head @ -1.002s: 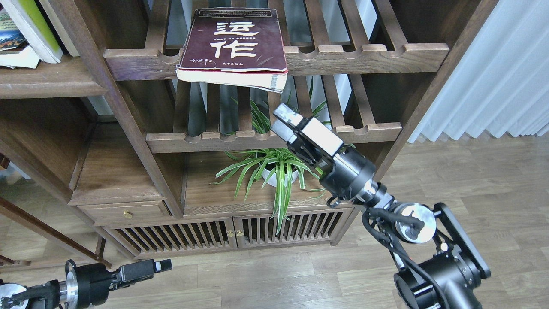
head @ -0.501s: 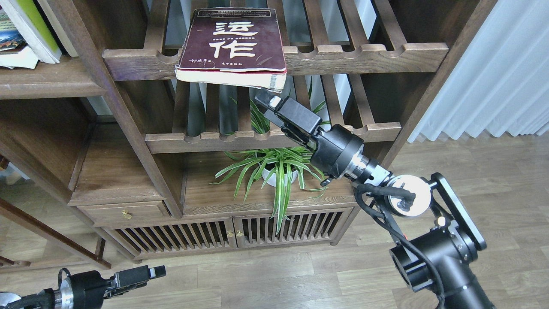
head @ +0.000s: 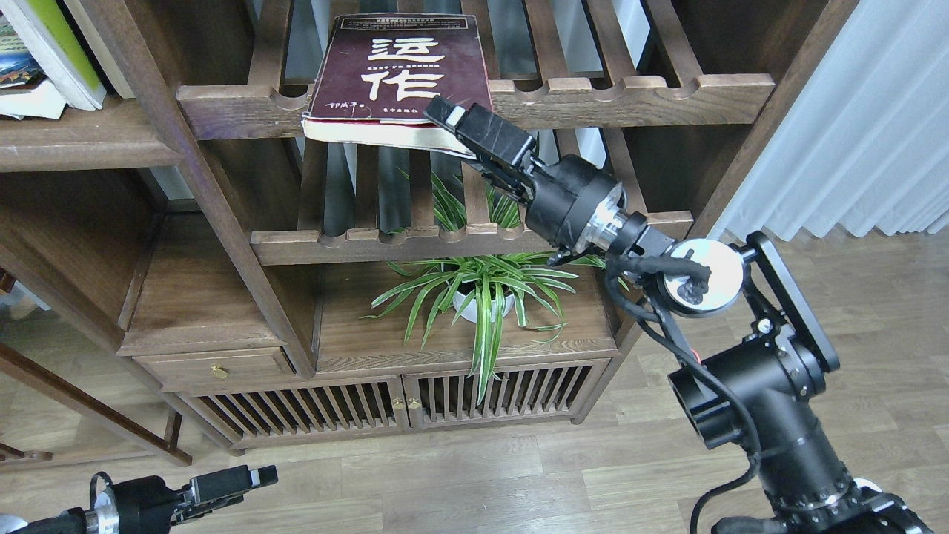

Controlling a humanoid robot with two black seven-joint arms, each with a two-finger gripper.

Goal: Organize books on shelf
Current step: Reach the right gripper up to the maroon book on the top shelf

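Observation:
The thick maroon book [head: 404,70] with big white characters lies flat on the upper slatted rack [head: 630,93], its front edge hanging over the scalloped rail. My right gripper [head: 445,119] is at the book's front right corner. One finger [head: 474,130] lies over the cover; the other finger is hidden. The yellow-green and white book [head: 63,44] leans on the flat dark-brown shelf [head: 81,144] at the top left. A book with a blue picture [head: 15,65] is cut off by the view's edge beside it. My left gripper [head: 256,476] hangs low at the bottom left, holding nothing.
A lower slatted rack [head: 415,241] sits under the book. A potted spider plant [head: 478,293] stands on the cabinet top below my right arm. A slatted-door cabinet [head: 400,404] and wooden floor are below. A white curtain [head: 852,126] hangs at the right.
My right gripper has risen up and to the left, from near the lower rack to the maroon book's front right corner. My left gripper has sunk slightly lower and left.

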